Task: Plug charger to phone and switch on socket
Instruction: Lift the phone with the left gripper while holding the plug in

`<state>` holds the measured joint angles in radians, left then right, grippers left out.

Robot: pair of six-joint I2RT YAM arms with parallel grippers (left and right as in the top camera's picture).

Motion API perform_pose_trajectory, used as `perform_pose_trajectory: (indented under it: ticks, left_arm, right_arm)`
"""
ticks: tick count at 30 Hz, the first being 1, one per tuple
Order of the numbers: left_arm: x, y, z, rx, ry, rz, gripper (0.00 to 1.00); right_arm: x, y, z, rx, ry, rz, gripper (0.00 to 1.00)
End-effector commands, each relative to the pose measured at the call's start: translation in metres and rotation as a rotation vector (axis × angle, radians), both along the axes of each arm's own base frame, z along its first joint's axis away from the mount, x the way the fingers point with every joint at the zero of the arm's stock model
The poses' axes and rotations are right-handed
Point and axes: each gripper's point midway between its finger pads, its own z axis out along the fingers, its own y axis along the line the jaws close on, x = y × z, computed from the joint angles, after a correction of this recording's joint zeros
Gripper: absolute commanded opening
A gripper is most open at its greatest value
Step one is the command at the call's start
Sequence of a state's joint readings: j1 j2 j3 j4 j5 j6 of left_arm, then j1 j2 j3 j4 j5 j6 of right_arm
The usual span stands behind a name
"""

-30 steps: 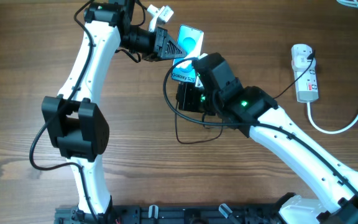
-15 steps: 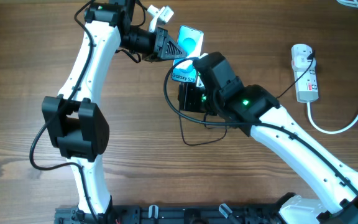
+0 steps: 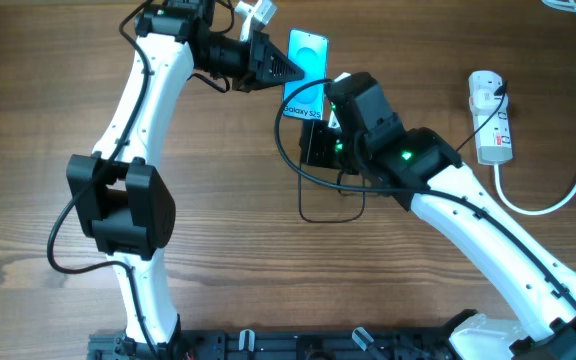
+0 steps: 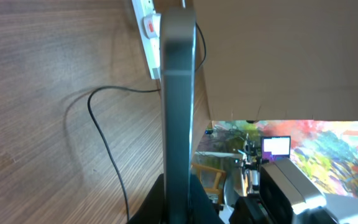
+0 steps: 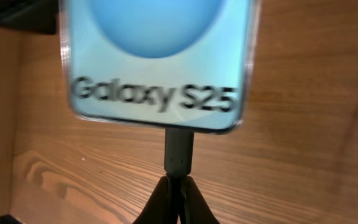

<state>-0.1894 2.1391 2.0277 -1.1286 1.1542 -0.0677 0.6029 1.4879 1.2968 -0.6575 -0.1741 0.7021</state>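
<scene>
Phone (image 4: 178, 93) is clamped edge-on between the fingers of the left end effector (image 4: 178, 204) and held over the table (image 3: 48, 120). The charger's connector (image 5: 179, 152) is pinched in the clenched right end effector (image 5: 178, 196) and meets the phone's short edge below the "Galaxy S25" lettering; full seating cannot be judged. The charger cable (image 3: 313, 208) hangs in a loop above the table. The socket (image 3: 492, 118) is seen well apart at the right, with its white cord (image 3: 558, 200) curving away.
</scene>
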Motion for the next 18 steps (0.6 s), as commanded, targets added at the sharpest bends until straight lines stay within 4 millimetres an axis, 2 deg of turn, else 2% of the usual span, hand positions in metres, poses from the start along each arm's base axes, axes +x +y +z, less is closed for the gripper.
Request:
perform_pose_trajectory:
  ticks: [1,7,11,18]
  left_arm:
    - [0.0,0.0,0.021,-0.046,-0.034,0.003,0.04]
    - [0.01,-0.002,0.025,-0.058,-0.111,0.003,0.04]
    - [0.015,-0.002,0.026,-0.054,-0.086,0.032,0.04]
    - [0.015,-0.002,0.026,-0.054,-0.09,0.03,0.04]
  right_arm:
    - [0.005,0.005,0.014,0.002,-0.062,0.068,0.05]
    - [0.001,0.004,0.011,-0.011,-0.051,0.085,0.04]
    - [0.002,0.004,0.011,-0.012,-0.054,0.085,0.05]
    - [0.014,-0.002,0.014,-0.042,-0.105,0.036,0.05]
